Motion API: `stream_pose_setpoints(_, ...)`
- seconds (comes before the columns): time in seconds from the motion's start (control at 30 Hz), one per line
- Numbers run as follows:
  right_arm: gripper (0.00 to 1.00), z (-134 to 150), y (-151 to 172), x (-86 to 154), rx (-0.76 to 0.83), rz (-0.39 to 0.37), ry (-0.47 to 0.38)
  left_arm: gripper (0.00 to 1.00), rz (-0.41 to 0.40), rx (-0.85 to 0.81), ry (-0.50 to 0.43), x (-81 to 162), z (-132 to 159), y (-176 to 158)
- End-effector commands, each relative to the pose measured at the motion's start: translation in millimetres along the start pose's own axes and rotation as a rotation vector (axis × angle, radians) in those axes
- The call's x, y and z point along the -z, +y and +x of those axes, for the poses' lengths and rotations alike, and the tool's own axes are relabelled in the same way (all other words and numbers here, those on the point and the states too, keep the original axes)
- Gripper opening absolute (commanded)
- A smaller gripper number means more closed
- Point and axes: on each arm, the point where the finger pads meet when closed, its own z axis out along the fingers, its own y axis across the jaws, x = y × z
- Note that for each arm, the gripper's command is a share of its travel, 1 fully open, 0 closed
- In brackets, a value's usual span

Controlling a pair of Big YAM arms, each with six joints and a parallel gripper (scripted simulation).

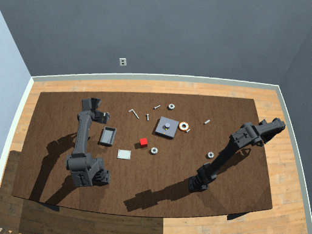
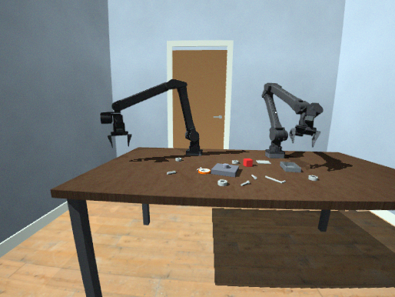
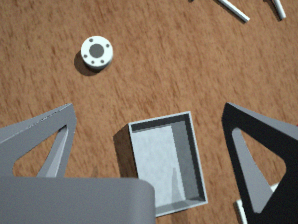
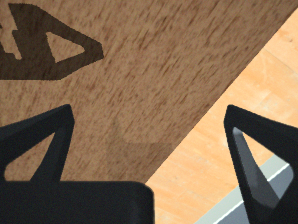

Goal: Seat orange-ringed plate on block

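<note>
The orange-ringed plate (image 1: 183,126) lies flat on the table, right beside the grey block (image 1: 167,127). It also shows in the exterior view (image 2: 204,171), just left of the block (image 2: 225,169). The block's round post (image 1: 167,125) stands up bare. My left gripper (image 2: 305,135) is open and empty, high above the grey tray (image 3: 167,162), far from the plate. My right gripper (image 2: 119,139) is open and empty, high over the table's edge (image 4: 200,125), with floor below one finger.
A red cube (image 1: 143,142), a flat white plate (image 1: 124,154) and the tray (image 1: 107,135) lie on the left arm's side of the block. Several white ring nuts, such as the nearest one (image 3: 96,51), small bolts and an angled key (image 1: 133,113) are scattered around.
</note>
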Motion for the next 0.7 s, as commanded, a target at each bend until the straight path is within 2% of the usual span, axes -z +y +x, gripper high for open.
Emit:
stream_pose_setpoints(0.0, 1.0, -0.4, -2.4, 5.1, 0.002, 0.012, 0.001, 1.0, -0.003, -0.004, -0.008, 1.6, -3.9, 0.7)
stream_pose_setpoints(0.57, 1.0, -0.4, -2.4, 5.1, 0.002, 0.012, 0.001, 1.0, -0.003, -0.004, -0.008, 1.6, -3.9, 0.7)
stream_pose_setpoints(0.67, 1.0, -5.3, 9.0, 6.2, -0.054, 0.028, -0.006, 1.0, 0.018, -0.032, 0.021, -0.2, 16.7, -15.0)
